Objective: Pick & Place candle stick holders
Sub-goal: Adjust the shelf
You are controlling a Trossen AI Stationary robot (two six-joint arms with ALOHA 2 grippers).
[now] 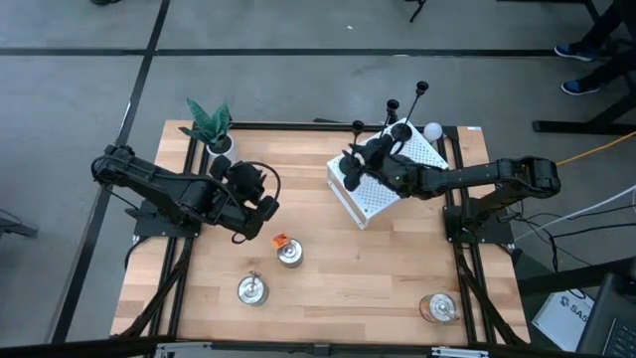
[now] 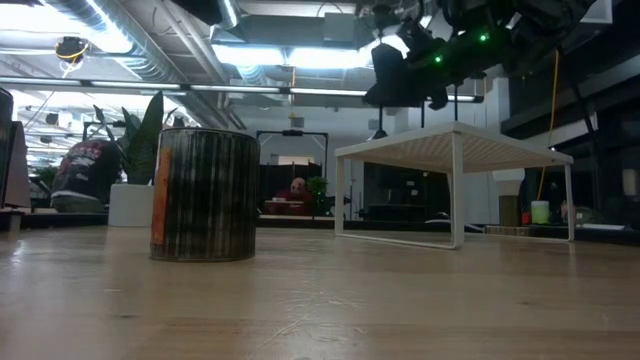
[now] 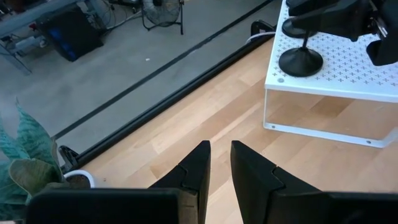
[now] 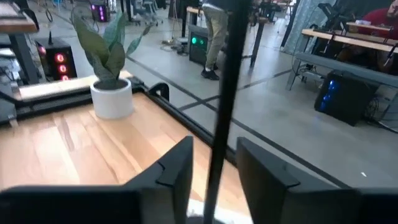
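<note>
From above, toward two o'clock on the wooden counter (image 1: 328, 283), the right gripper (image 1: 350, 169) is hovering at a white perforated rack (image 1: 383, 194), apparently standing a candle stick holder (image 1: 351, 180) on its top; two more holders (image 1: 407, 107) are standing at the rack's far edge. The left gripper (image 1: 266, 209) is waiting near nine o'clock.

At counter level, a tin (image 2: 204, 194) is sitting left of the rack; whether anything is in it cannot be told.

Left wrist: its jaws are standing nearly together, holding nothing; the holder's round base is resting on the rack.

Right wrist: a thin dark stem (image 4: 224, 93) is running upright between partly parted jaws; whether they are gripping it cannot be told.
</note>
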